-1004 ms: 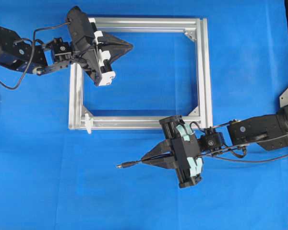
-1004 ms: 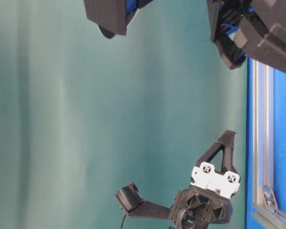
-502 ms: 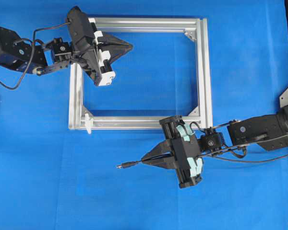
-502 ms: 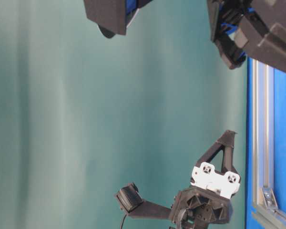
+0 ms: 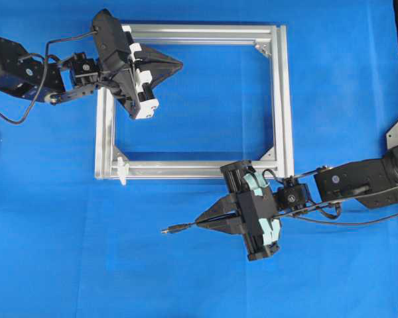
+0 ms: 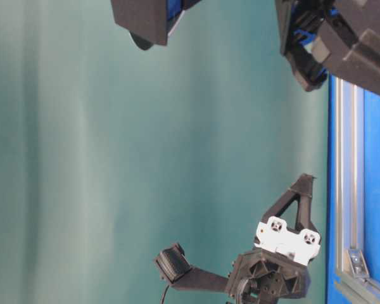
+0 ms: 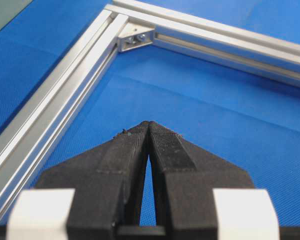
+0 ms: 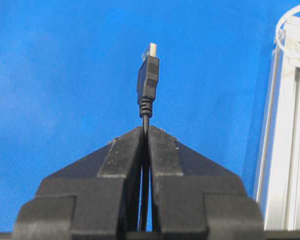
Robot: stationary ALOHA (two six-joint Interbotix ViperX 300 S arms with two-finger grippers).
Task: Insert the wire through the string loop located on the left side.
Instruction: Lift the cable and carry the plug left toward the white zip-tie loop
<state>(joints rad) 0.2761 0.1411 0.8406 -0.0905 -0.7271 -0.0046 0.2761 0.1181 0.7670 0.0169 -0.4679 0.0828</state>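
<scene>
Two sets of fingers are clenched: the right gripper (image 8: 146, 131) is closed on the wire (image 8: 147, 75) just behind its plug, kept projecting toward the string loop (image 5: 122, 169) at the frame (image 5: 278, 99) corner; the left gripper (image 7: 149, 125) is closed on nothing.

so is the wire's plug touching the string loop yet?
Apart. In the overhead view the plug sticks out of the right gripper over bare blue cloth, well below the string loop on the aluminium frame.
</scene>
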